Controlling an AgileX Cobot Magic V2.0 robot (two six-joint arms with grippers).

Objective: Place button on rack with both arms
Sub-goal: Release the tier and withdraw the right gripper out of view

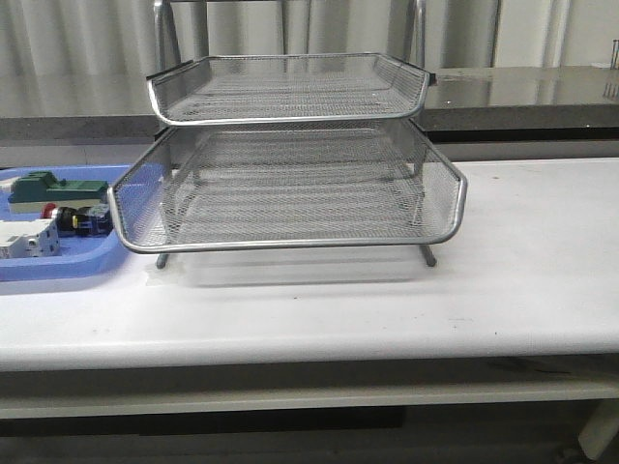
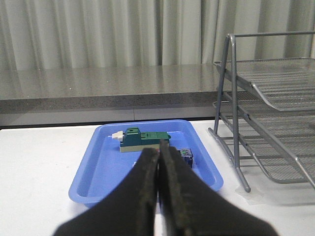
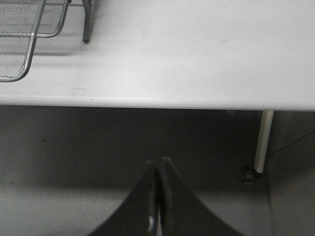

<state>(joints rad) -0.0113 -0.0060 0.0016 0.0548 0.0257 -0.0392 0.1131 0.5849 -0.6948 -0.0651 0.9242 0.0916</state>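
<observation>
Button lying in blue tray between green block and white block, beside rack; left gripper and right gripper both pressed together, empty.

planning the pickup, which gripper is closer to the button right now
Left. The left gripper hangs just short of the blue tray holding the button; the right gripper sits off the table's front edge.

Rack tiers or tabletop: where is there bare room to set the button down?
Both visible tiers of the rack lie bare, as does the table right of it. The blue tray, left, is crowded with blocks and the button.
</observation>
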